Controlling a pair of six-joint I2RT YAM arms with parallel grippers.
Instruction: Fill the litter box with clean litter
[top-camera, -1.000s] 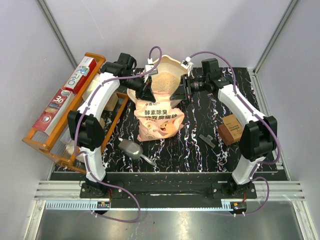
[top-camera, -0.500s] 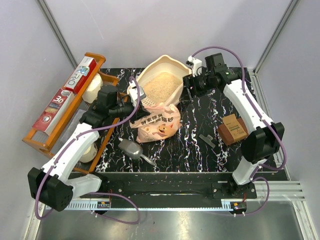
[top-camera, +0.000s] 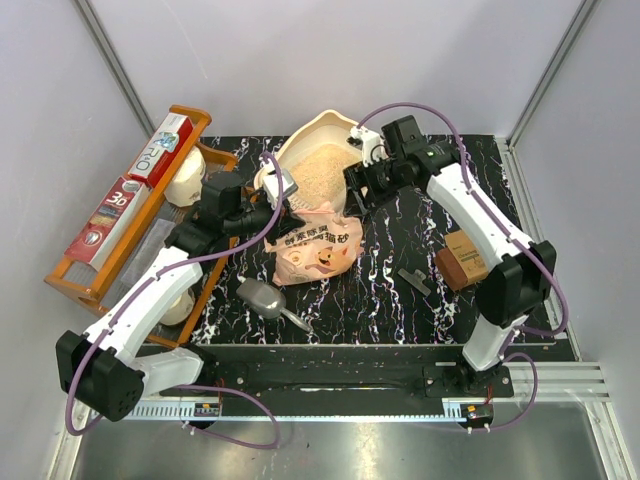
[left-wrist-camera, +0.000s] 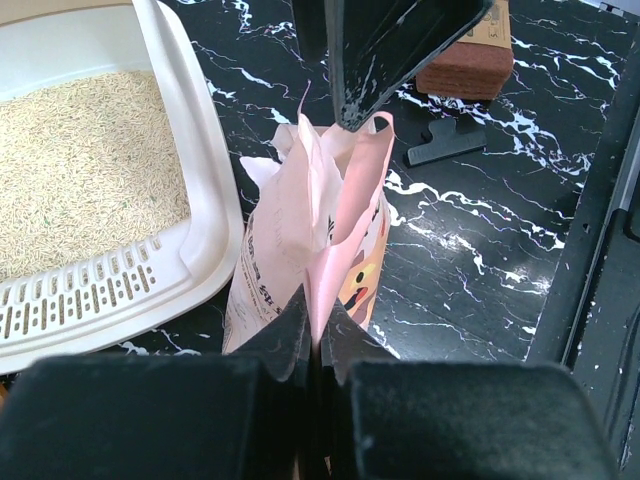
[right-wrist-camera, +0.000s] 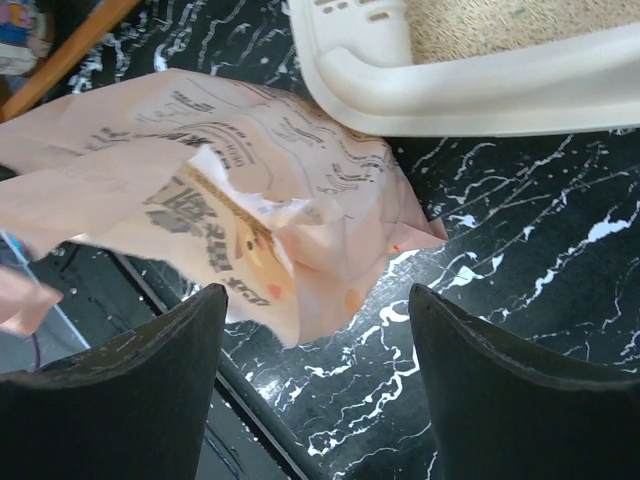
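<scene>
The cream litter box (top-camera: 332, 122) stands at the back middle of the table, with pale clean litter (top-camera: 322, 170) spread inside. In front of it the crumpled pink bag (top-camera: 318, 248) lies slumped on the table. My left gripper (top-camera: 282, 198) is shut on the bag's top edge; in the left wrist view its jaws (left-wrist-camera: 318, 322) pinch the pink film (left-wrist-camera: 300, 220) beside the box rim (left-wrist-camera: 205, 230). Just above the bag's right side my right gripper (top-camera: 358, 190) hangs open and holds nothing. The right wrist view shows it (right-wrist-camera: 318, 295) over the bag (right-wrist-camera: 230, 200), near the box rim (right-wrist-camera: 480, 90).
An orange wooden rack (top-camera: 120, 230) with boxes and jars fills the left side. On the dark marbled table a grey scoop (top-camera: 265, 298) lies near the front, and a brown box (top-camera: 462, 258) and a small black piece (top-camera: 412, 280) lie at the right.
My right gripper has opened and let go of the bag. The left arm has drawn back toward the front, and the bag has stayed on the table in front of the box.
</scene>
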